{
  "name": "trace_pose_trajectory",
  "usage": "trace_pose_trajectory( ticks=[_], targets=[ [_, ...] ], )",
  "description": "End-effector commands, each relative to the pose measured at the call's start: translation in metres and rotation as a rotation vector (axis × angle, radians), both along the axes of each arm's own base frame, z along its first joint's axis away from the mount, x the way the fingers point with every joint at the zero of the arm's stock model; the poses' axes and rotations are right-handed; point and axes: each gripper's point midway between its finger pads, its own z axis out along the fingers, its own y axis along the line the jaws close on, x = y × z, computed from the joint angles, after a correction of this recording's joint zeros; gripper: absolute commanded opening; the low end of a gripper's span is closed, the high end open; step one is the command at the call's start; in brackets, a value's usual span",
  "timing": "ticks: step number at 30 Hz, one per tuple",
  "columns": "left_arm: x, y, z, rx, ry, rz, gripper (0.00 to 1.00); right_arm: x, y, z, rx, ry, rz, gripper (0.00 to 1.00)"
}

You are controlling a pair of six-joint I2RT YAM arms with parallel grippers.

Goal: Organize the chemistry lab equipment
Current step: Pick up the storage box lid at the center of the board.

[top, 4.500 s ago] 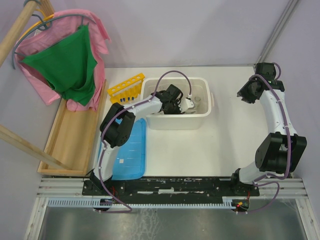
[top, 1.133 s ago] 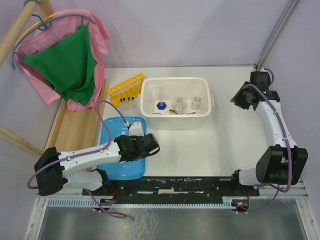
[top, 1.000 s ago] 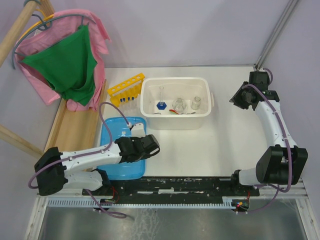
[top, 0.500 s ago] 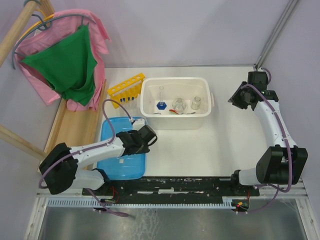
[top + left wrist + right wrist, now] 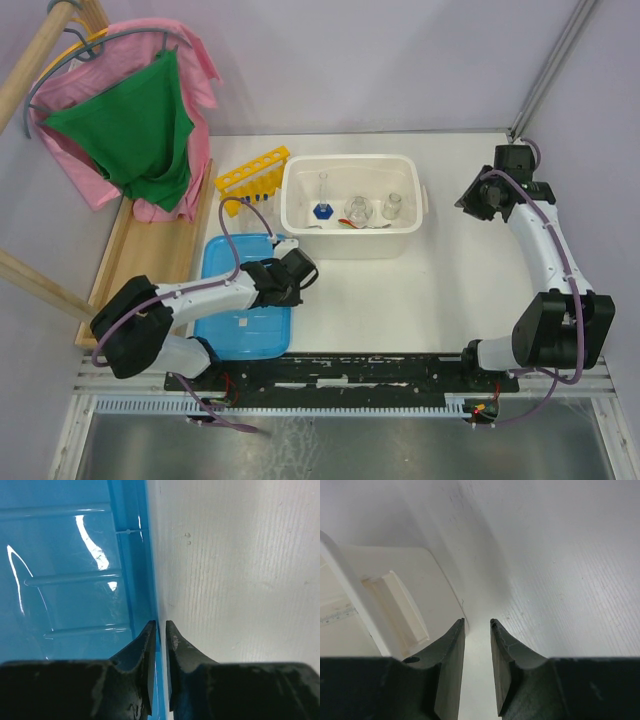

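My left gripper (image 5: 291,262) (image 5: 160,622) straddles the right rim of the flat blue lid (image 5: 235,300) (image 5: 75,570), its jaws drawn in to a narrow slit on that rim. The white tub (image 5: 300,175) behind it holds two small glass flasks (image 5: 356,208) (image 5: 392,204) and a thin tall one on a blue base (image 5: 322,205). A yellow tube rack (image 5: 252,172) with clear tubes (image 5: 250,198) stands left of the tub. Just right of the tub's right handle (image 5: 385,580) hovers my right gripper (image 5: 467,203) (image 5: 477,621), open and empty.
A long wooden tray (image 5: 150,270) lies along the left table edge. Pink and green cloths (image 5: 130,120) hang on a hanger above it. A metal pole (image 5: 550,70) rises at the back right corner.
My left gripper has moved from the white tub to the lid's right edge, and its jaws have narrowed round the rim. The right arm has barely shifted.
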Motion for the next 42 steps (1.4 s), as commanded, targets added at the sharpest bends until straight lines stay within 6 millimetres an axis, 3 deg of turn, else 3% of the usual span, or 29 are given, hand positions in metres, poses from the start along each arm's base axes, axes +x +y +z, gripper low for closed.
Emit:
trace_pose_trajectory(
  ticks=[1, 7, 9, 14, 18, 25, 34, 42],
  targets=[
    [0.008, -0.001, 0.003, -0.017, -0.032, -0.027, 0.2, 0.002, 0.002, 0.009, -0.007, -0.046, 0.01, 0.35],
    [0.006, 0.005, -0.004, 0.011, -0.009, -0.045, 0.09, 0.001, 0.002, 0.007, -0.005, -0.042, 0.012, 0.35],
    [0.006, 0.008, 0.0, 0.021, -0.012, -0.046, 0.04, 0.0, 0.002, 0.007, -0.004, -0.043, 0.01, 0.35],
    [0.005, 0.022, 0.021, 0.088, -0.013, -0.04, 0.03, -0.002, 0.003, 0.005, -0.001, -0.04, 0.01, 0.35],
    [0.008, 0.027, 0.055, 0.123, -0.022, -0.035, 0.03, -0.004, 0.004, 0.003, 0.005, -0.04, 0.012, 0.35],
    [0.02, 0.021, 0.136, 0.064, -0.109, 0.013, 0.03, -0.005, 0.008, 0.002, 0.014, -0.039, 0.022, 0.35],
    [0.034, 0.038, 0.231, 0.091, -0.22, 0.102, 0.03, -0.005, 0.008, 0.009, 0.01, -0.053, 0.029, 0.35],
    [0.041, 0.05, 0.265, 0.169, -0.262, 0.122, 0.03, -0.002, 0.01, 0.017, 0.016, -0.071, 0.029, 0.35]
  ],
)
